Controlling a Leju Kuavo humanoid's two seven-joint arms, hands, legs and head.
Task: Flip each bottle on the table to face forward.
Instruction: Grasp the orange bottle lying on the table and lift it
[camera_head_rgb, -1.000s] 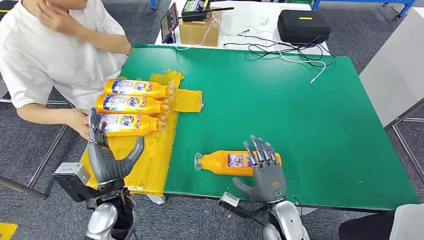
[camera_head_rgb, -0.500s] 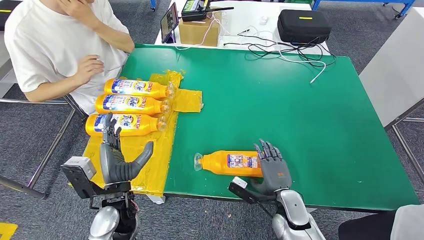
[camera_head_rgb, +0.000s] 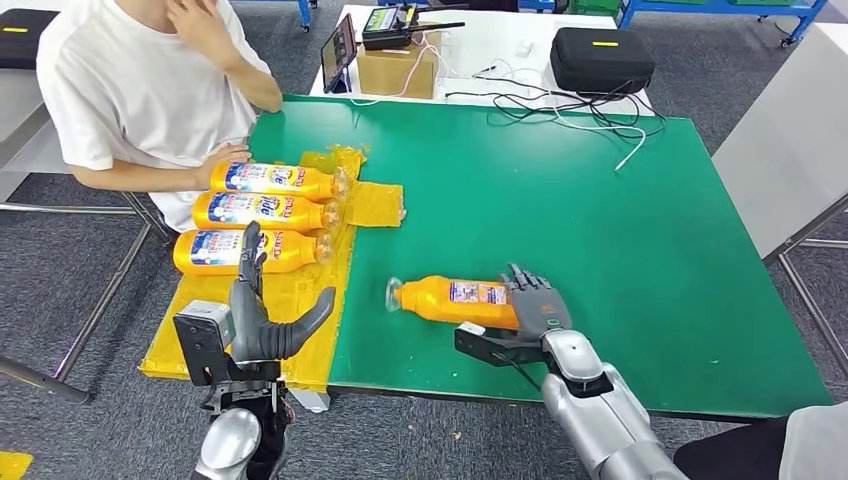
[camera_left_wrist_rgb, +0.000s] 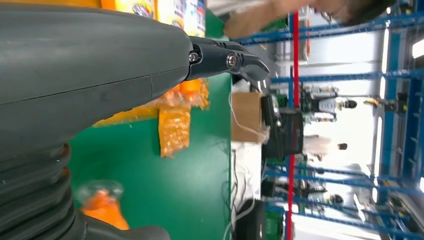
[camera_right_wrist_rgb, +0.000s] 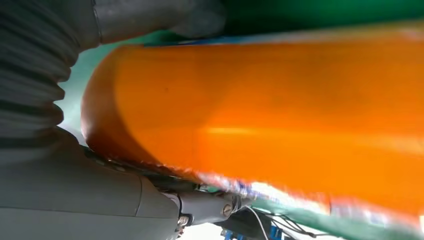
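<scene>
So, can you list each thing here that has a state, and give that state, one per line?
Lone bottle: lying on its side on the green table, base end gripped by the right hand.
Three bottles: lying side by side on yellow sheet, big labels up.
Left hand: holds nothing, fingers apart, above the sheet.
Black case: closed.
Person's hand: resting by the farthest bottle.

I see a green table (camera_head_rgb: 560, 210) with a yellow sheet (camera_head_rgb: 300, 300) along its left side. Three orange bottles (camera_head_rgb: 260, 210) lie there, their labels blue, white and red. A fourth orange bottle (camera_head_rgb: 450, 300) carries a small white and blue label. My hands (camera_head_rgb: 262, 325) are dark grey, on silver arms. The person's shirt (camera_head_rgb: 130, 90) is white. Behind the table sit a black case (camera_head_rgb: 600, 60) and a brown box (camera_head_rgb: 398, 68); the floor is grey.
</scene>
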